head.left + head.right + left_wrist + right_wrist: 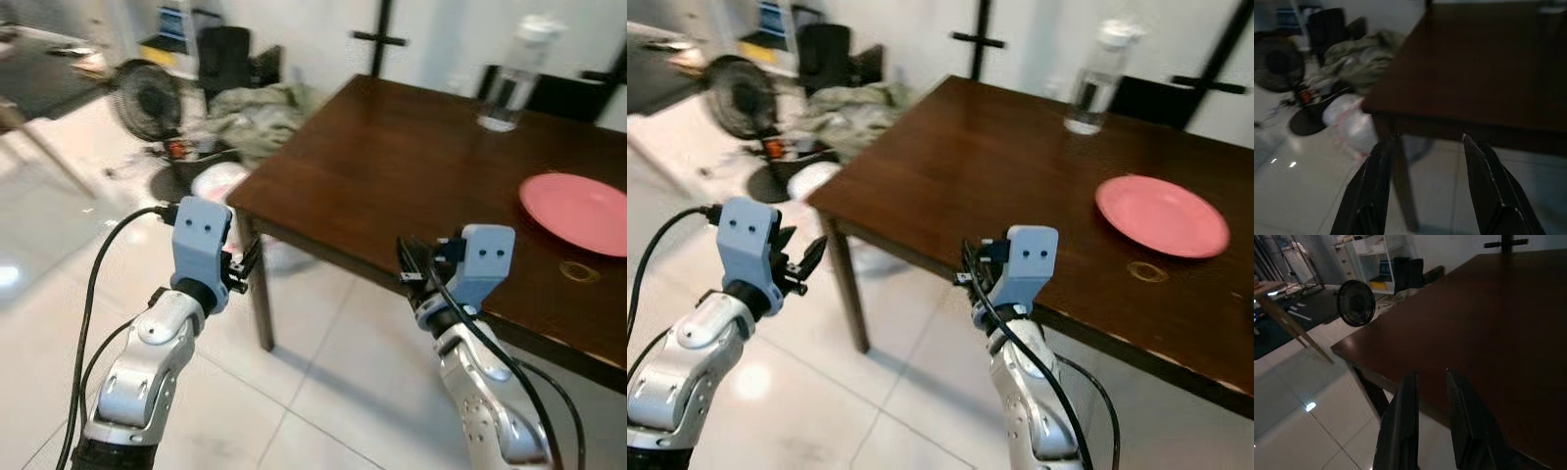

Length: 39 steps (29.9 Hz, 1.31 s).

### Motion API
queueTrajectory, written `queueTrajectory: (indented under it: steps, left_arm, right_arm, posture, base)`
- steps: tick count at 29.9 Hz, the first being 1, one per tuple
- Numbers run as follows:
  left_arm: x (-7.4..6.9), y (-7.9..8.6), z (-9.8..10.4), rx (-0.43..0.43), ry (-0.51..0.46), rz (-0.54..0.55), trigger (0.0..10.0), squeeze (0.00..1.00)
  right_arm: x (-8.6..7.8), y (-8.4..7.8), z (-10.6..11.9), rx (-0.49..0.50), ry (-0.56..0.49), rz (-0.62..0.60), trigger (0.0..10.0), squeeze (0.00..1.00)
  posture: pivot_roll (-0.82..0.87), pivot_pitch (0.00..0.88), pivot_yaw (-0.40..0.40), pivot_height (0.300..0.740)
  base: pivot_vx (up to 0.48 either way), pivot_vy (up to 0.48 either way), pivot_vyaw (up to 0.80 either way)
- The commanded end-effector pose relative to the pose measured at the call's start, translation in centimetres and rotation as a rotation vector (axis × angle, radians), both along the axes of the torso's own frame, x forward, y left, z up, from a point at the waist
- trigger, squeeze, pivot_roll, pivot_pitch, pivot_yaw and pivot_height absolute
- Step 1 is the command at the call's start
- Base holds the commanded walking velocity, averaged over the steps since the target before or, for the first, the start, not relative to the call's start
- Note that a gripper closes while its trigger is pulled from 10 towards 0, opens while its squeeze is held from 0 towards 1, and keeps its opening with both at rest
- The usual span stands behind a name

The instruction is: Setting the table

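On table: one plate, seemingly one bottle.

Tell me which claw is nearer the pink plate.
Right. The right claw hovers at the table's near edge, with the pink plate further along the tabletop on its right. The left claw is off the table's corner, over the floor, much farther away.

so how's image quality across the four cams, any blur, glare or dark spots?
Left eye view: soft blur on the bottle and pink plate, glare patch on the floor tiles. Right eye view: similar softness. Left wrist view: dim and blurred, table nearly black, left end effector in silhouette. Right wrist view: dim, a small floor glint, right end effector dark.
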State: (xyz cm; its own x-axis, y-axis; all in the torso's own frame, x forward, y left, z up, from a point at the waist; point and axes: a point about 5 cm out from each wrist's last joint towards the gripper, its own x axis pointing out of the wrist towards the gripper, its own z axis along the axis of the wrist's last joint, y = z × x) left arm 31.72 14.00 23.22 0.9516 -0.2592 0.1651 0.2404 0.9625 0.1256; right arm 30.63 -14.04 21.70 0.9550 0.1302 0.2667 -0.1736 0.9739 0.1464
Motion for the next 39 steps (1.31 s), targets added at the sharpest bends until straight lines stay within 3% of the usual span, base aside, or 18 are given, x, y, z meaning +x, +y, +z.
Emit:
queueTrajectory:
  steps: [1,39]
  left_arm:
    - [0.0,0.0,-0.5,0.006,0.021,0.002,10.0,0.00]
    - [0.9,1.3,-0.2,0.004,-0.003,0.142,10.0,0.00]
  right_arm:
    - [-0.1,-0.2,-0.5,0.006,0.017,-0.003,10.0,0.00]
    - [0.1,-0.2,-0.5,-0.004,0.016,0.002,10.0,0.00]
  posture:
    - [0.12,0.171,0.076,0.740]
    - [0.12,0.162,0.072,0.740]
  base:
    - [0.000,0.000,0.78]
    - [0.000,0.000,0.78]
